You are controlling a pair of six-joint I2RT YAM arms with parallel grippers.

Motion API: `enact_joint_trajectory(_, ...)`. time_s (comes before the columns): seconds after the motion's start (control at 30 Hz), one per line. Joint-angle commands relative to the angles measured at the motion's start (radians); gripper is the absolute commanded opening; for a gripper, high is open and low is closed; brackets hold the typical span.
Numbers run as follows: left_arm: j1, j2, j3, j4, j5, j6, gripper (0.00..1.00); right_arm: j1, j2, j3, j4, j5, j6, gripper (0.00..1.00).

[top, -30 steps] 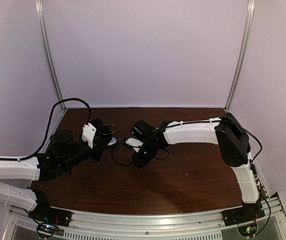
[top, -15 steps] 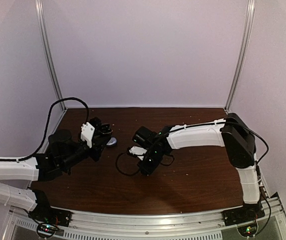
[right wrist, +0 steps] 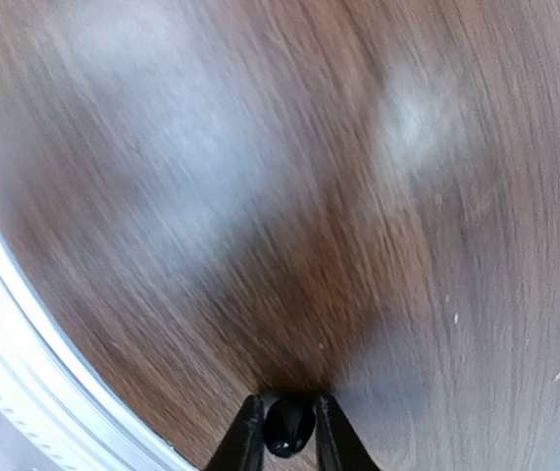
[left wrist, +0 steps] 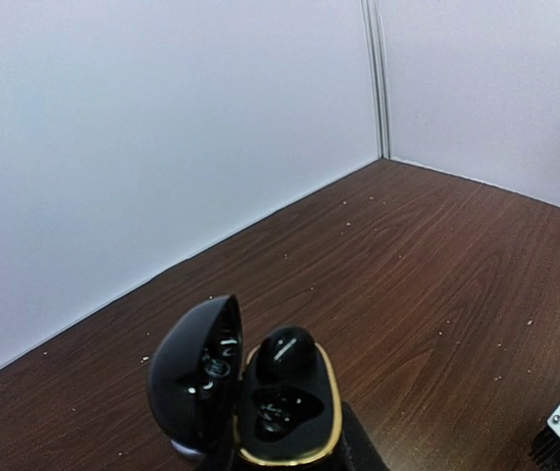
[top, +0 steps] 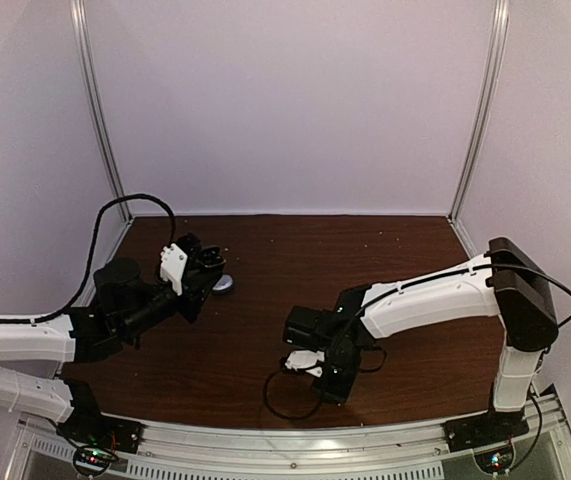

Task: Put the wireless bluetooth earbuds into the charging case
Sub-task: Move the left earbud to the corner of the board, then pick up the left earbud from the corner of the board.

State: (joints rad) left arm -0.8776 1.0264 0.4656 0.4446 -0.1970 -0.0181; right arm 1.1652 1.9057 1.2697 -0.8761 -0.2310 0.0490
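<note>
Case: glossy black oval charging case (left wrist: 289, 417), gold rim around the base, hinged domed lid (left wrist: 196, 378) standing open to the left.
Left fingers (top: 201, 268): clamped together on the case base, holding it above the worktop; they hardly show in the wrist view.
Seated bud: smooth black pebble-shaped earbud (left wrist: 284, 351) sits in the case's far socket. The near socket is glossy black; cannot tell if it is filled.
Right fingers (right wrist: 248, 437): two dark tapered tips pinched on a small round shiny black earbud (right wrist: 288, 429), low over the worktop near the front rail, well apart from the case.
Pale item: small silvery-lavender rounded object (top: 223, 284) lies on the worktop just beside the left fingers; too small to tell what it is.
Worktop (top: 385, 260): dark brown wood-grain laminate, matte, dotted with pale specks. It is motion-blurred in the right wrist view.
Front edge: ribbed aluminium rail (top: 295, 440).
Room: plain pale matte wall panels (top: 295, 100), with thin aluminium posts (top: 97, 110) in the back corners.
Arms: white shells with black joints; a black cable (top: 283, 398) loops under the right wrist.
</note>
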Motion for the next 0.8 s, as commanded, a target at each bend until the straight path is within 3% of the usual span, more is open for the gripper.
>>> enact_joint_trajectory(0.0,0.006,-0.004,0.02,0.05,0.024,-0.008,0.0,0.014,-0.002,-0.003,-0.082,0.055,0.012,0.23)
enact_joint_trajectory(0.53,0.006,-0.013,0.013,0.042,0.024,-0.012,0.0,0.044,0.065,0.083,-0.125,0.097,0.039,0.26)
enact_joint_trajectory(0.77,0.007,-0.015,0.013,0.039,0.021,-0.01,0.0,0.044,0.069,0.08,-0.132,0.104,0.036,0.16)
